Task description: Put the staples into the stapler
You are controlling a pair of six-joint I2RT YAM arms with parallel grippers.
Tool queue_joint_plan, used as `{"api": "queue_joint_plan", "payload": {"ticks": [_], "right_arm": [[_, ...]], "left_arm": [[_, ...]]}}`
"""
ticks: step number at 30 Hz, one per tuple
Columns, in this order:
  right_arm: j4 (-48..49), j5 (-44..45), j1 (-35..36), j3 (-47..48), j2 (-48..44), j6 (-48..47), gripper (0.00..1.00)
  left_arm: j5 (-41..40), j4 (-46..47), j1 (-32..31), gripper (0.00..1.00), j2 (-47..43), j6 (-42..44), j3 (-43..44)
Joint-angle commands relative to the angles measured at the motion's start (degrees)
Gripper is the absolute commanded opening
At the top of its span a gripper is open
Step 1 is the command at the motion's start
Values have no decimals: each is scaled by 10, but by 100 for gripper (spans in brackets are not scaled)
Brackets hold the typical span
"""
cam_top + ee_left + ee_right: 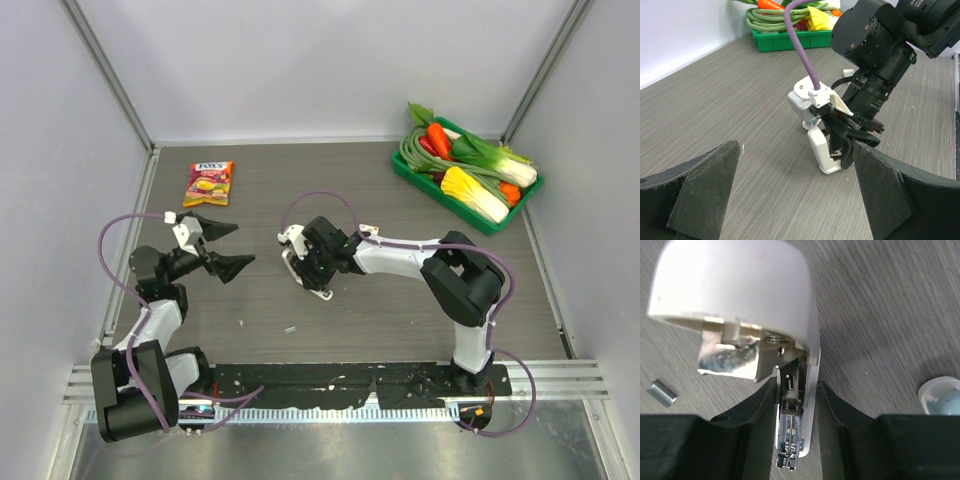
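Observation:
A white stapler (pixel 322 291) stands hinged open on the grey table. In the right wrist view its white top (pixel 740 285) is swung up and the bare metal magazine (pixel 790 435) shows. My right gripper (pixel 312 272) is shut on the stapler's lower part, with the fingers (pixel 760 410) on both sides of the magazine. The stapler also shows in the left wrist view (pixel 822 150). A short grey strip of staples (pixel 663 392) lies loose on the table (pixel 289 329). My left gripper (pixel 235 247) is open and empty, left of the stapler. I cannot pick out the whitish staple box for sure.
A small white and pale-blue object (pixel 942 395) lies just beside the right gripper. A candy bag (pixel 208 183) lies at the back left. A green tray (pixel 520 205) of toy vegetables stands at the back right. White walls enclose the table.

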Motion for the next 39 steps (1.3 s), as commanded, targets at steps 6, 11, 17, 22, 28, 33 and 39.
{"api": "queue_joint_plan", "payload": {"ticks": [6, 11, 17, 22, 28, 33, 39], "right_arm": [[5, 120, 29, 60, 31, 75, 20], [6, 134, 30, 62, 34, 77, 30], [7, 160, 32, 62, 16, 70, 44], [8, 169, 32, 57, -5, 44, 53], [8, 156, 32, 49, -42, -1, 55], [3, 108, 32, 39, -74, -41, 56], [-29, -50, 37, 0, -128, -171, 55]], "left_arm": [[6, 31, 9, 100, -8, -10, 1], [6, 32, 10, 100, -8, -10, 0], [3, 32, 8, 100, -7, -13, 0], [6, 32, 9, 100, -10, -17, 1], [5, 32, 9, 100, -11, -17, 3], [5, 28, 9, 100, -12, -16, 4], [9, -10, 14, 100, -16, -1, 10]]}}
